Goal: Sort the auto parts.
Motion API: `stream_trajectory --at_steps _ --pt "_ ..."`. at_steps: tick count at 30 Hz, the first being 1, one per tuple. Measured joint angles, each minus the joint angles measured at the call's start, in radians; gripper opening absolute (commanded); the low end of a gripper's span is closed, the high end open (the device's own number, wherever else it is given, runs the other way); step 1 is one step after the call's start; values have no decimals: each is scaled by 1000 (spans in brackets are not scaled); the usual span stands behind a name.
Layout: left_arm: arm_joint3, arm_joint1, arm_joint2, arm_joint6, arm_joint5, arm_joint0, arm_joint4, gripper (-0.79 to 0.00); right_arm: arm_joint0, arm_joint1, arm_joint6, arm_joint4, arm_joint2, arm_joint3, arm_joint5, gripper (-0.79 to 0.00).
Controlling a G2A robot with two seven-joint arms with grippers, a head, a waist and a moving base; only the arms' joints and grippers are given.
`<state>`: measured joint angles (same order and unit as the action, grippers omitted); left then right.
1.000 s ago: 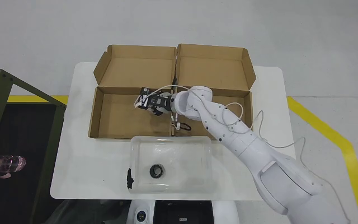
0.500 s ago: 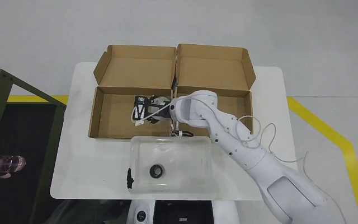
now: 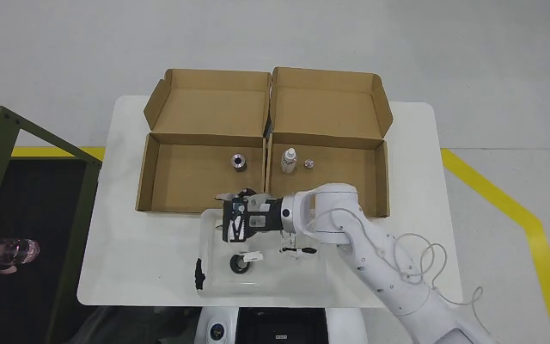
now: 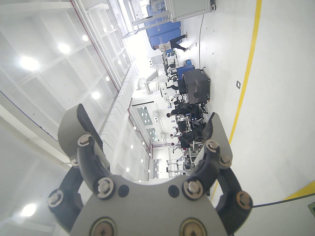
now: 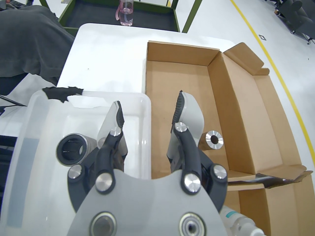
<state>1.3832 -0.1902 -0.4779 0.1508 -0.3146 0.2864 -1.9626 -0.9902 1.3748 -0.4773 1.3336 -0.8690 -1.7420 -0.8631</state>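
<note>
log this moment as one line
right gripper open, above clear bin rim by left box | black ring in bin | metal cylinder in left box | left gripper open, holding nothing

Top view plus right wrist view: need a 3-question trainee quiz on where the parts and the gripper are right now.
1. True or false: the right gripper, at the rim of the clear bin, is shut on a part.
2. How many parts lie in the left cardboard box?
3. The white bottle stands in: A) the left cardboard box B) the right cardboard box C) the clear bin.
Key: 1 false, it is open and empty. 2 one, a metal cylinder. 3 B.
</note>
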Motion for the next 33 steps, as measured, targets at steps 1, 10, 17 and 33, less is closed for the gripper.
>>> stream_trajectory --at_steps 1,10,17,33 --pt "0 0 0 0 0 0 0 0 -12 -4 -1 3 -6 -12 -6 -400" --pt "0 0 0 0 0 0 0 0 -161 -45 -22 40 -49 -177 -81 -400" --pt "0 0 0 0 0 0 0 0 -254 -72 -28 67 -69 -225 -116 -397" --pt "0 0 0 0 0 0 0 0 -260 -95 -26 138 -33 -155 -125 -203"
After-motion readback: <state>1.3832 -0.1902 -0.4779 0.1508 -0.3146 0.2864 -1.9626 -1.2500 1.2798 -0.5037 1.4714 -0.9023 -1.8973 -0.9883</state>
